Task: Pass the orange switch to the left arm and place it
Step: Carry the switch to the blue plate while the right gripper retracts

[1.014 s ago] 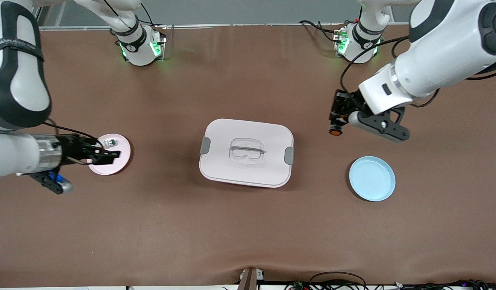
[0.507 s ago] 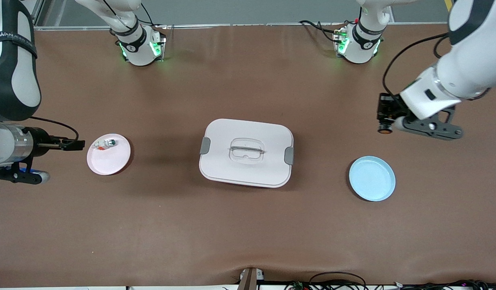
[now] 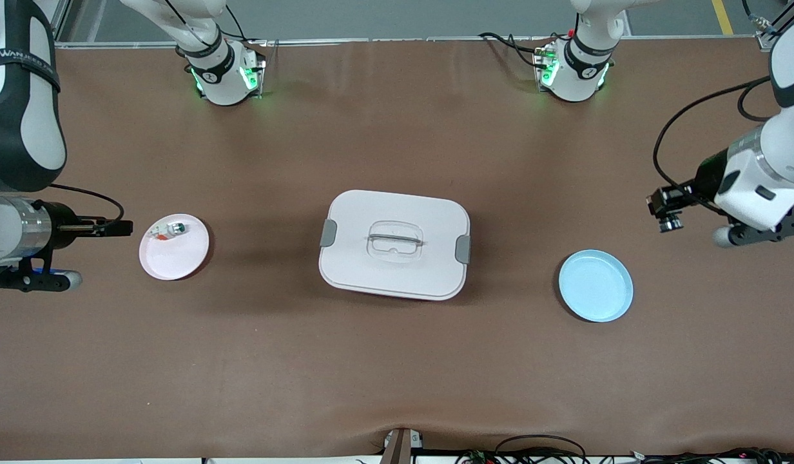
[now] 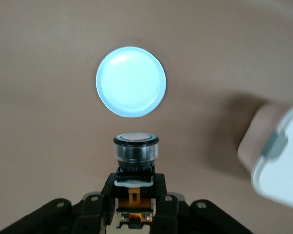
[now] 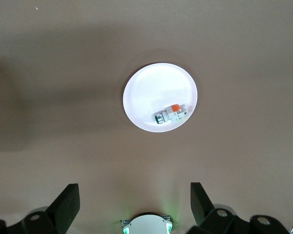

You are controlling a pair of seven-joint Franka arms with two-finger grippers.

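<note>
1. The right pincer (image 3: 116, 227) hangs over the tabletop (image 3: 397, 361) at the right arm's end, just beside the pink plate (image 3: 178, 258); its fingers (image 5: 63, 209) stand wide apart with nothing between them.
2. The pink plate holds a small white-and-green part (image 3: 171, 229) with an orange bit.
3. The white box (image 3: 394, 245) sits mid-tabletop, lid on, with grey clips at both ends.
4. A light-blue plate (image 3: 595, 285) lies toward the left arm's end, bare.
5. The left pincer (image 3: 662, 212) hangs above the tabletop close to the blue plate, toward the left arm's end.
6. In the left wrist view, the left pincer is clamped on the orange switch (image 4: 135, 151), whose round face points toward the blue plate below.
</note>
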